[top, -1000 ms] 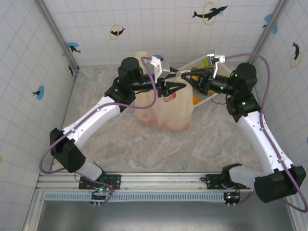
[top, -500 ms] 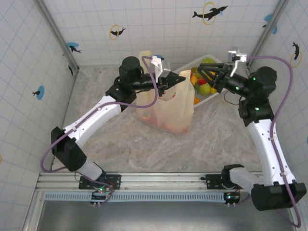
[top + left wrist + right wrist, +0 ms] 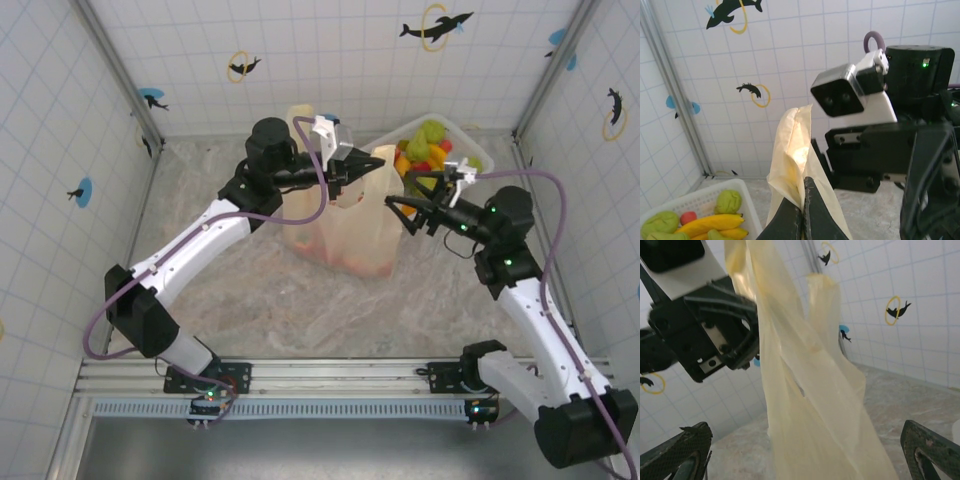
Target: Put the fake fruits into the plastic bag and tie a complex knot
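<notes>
Swings right tool [image 3: 402,216], now wide open, down beside upright plastic bag [image 3: 350,232]; keeps left tool [image 3: 801,207] clamped on its upward-pointing handle [image 3: 792,145].

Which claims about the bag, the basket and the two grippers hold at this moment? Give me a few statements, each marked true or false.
1. The left gripper is shut on a handle loop of the plastic bag. True.
2. The right gripper is clamped on the bag's other loop. False: its jaws are wide open beside the bag, gripping nothing.
3. The white basket holds fake fruits. True.
4. The bag's loops are tied in a knot. False: they stand apart, untied.
5. The bag lies flat on the table. False: it stands upright.
</notes>
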{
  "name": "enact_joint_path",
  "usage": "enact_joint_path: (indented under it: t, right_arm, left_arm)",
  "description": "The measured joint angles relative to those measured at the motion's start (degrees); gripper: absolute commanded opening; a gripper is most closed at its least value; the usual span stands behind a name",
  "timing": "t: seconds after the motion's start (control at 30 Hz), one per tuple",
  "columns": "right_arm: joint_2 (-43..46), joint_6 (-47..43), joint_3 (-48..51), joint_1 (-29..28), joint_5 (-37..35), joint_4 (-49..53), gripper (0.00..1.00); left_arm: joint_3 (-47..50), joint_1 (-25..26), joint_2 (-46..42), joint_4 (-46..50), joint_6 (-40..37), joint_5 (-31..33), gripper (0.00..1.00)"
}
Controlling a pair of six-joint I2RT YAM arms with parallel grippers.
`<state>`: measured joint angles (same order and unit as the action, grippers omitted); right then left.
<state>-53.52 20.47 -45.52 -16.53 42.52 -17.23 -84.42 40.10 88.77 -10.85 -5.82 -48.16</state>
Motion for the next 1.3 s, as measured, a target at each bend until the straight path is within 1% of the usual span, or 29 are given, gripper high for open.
enact_joint_path:
  t: [0.13, 0.17, 0.23, 0.3, 0.33, 0.37, 0.4, 0.53, 0.67, 0.73, 0.83, 0.9, 0.97, 1.03, 1.07, 1.2, 1.27, 1.3]
  right_arm:
    - [-4.13, -3.30, 0.00, -4.42, -2.73, -2.67, 1.00]
    - [-4.90, -3.69, 0.00, -5.18, -3.32, -3.37, 0.96]
    - [-6.51, -4.48, 0.00, -7.10, -4.66, -4.92, 0.85]
    - [-8.00, -5.05, 0.00, -9.31, -5.60, -6.21, 0.67]
    - [-8.48, -4.98, 0.02, -10.14, -5.81, -6.86, 0.61]
    - [-8.98, -5.14, 0.07, -10.95, -6.14, -7.45, 0.51]
    - [-9.35, -5.22, 0.13, -11.72, -6.51, -7.78, 0.46]
    - [-9.81, -5.27, 1.44, -13.16, -8.28, -9.35, 0.33]
    - [-9.81, -4.74, 4.52, -13.40, -9.84, -10.49, 0.14]
    - [-9.73, -4.76, 5.51, -13.44, -10.27, -10.36, 0.08]
    - [-8.70, -5.38, 6.34, -13.31, -11.17, -9.70, 0.02]
    - [-7.72, -5.95, 6.78, -12.66, -11.19, -9.33, 0.01]
    - [-6.80, -6.16, 7.39, -11.45, -10.86, -9.18, 0.01]
    - [-6.03, -6.14, 7.69, -9.79, -9.97, -8.92, 0.14]
    - [-5.73, -6.14, 7.72, -9.01, -9.35, -8.61, 0.24]
    - [-3.98, -6.19, 7.54, -6.99, -6.38, -5.79, 0.75]
    - [-2.99, -7.21, 6.51, -6.97, -5.03, -3.69, 0.90]
    - [-2.64, -7.63, 5.73, -6.99, -4.63, -3.13, 0.94]
  left_arm:
    - [0.09, 0.00, -0.22, 0.02, 0.02, 0.68, 0.00]
    - [0.11, 0.00, -0.26, 0.02, 0.02, 0.85, 0.00]
    - [0.11, 0.00, -0.28, 0.00, 0.02, 1.16, 0.00]
    - [0.11, 0.00, -0.28, -0.04, 0.04, 1.68, 0.00]
    - [0.11, 0.00, -0.28, -0.13, 0.07, 1.95, 0.00]
    - [0.11, 0.00, -0.28, -0.24, 0.13, 2.38, 0.00]
    - [0.11, 0.00, -0.28, -0.37, 0.26, 2.80, 0.00]
    - [0.11, 0.00, -0.28, -0.72, 0.72, 4.76, 0.00]
    - [0.11, 0.00, -0.28, -1.42, 1.46, 7.61, 0.00]
    - [0.11, 0.00, -0.28, -1.55, 1.75, 9.31, 0.00]
    - [0.28, 0.04, -0.39, -1.62, 1.90, 11.45, 0.00]
    - [0.61, 0.15, -0.83, -1.64, 2.03, 12.35, 0.00]
    - [1.22, 0.39, -1.49, -1.66, 2.21, 12.87, 0.00]
    - [1.70, 0.55, -1.95, -1.68, 2.23, 12.81, 0.00]
    - [1.99, 0.63, -2.16, -1.86, 2.21, 12.81, 0.00]
    - [2.36, 0.55, -2.64, -3.17, 2.19, 11.23, 0.00]
    - [2.60, 0.39, -2.80, -3.54, 2.21, 10.21, 0.00]
    - [2.78, 0.35, -2.84, -3.65, 2.21, 9.79, 0.00]
